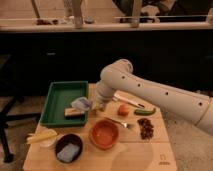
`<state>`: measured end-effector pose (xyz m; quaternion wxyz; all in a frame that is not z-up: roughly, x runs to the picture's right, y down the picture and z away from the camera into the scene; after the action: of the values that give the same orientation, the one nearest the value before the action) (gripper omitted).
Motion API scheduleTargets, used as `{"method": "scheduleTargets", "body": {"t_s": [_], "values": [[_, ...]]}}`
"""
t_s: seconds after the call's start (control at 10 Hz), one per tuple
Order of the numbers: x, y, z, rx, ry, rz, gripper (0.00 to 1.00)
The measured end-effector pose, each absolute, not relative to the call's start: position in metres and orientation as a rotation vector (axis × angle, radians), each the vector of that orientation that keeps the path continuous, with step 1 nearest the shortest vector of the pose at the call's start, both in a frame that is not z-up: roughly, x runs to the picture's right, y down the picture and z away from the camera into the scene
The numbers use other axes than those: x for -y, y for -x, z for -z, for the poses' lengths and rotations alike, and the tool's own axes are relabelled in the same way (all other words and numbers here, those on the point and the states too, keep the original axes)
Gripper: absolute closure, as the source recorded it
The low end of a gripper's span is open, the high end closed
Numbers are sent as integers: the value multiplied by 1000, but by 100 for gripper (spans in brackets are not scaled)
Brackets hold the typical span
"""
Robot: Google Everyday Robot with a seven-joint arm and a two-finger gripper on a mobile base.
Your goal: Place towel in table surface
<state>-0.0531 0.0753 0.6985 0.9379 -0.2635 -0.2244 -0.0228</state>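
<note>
The towel (81, 104), a small pale bluish-white cloth, hangs bunched over the right rim of the green tray (55, 102). My gripper (96, 106) is at the end of the white arm that reaches in from the right. It is shut on the towel's right side, well above the left part of the table surface (135, 150), a light wooden top. The fingers are mostly hidden behind the wrist and the cloth.
A tan block (74, 113) lies in the tray below the towel. On the table are a red bowl (105, 134), a dark bowl with a bluish pad (69, 149), a yellow item (42, 136), an orange fruit (123, 109), a green vegetable (144, 111), a dark cluster (146, 128) and a fork (119, 121).
</note>
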Motion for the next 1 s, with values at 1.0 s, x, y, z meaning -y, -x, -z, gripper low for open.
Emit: {"method": "scheduleTargets", "body": {"t_s": [1.0], "values": [[-105,-32,-675,281,573,108,100]]}}
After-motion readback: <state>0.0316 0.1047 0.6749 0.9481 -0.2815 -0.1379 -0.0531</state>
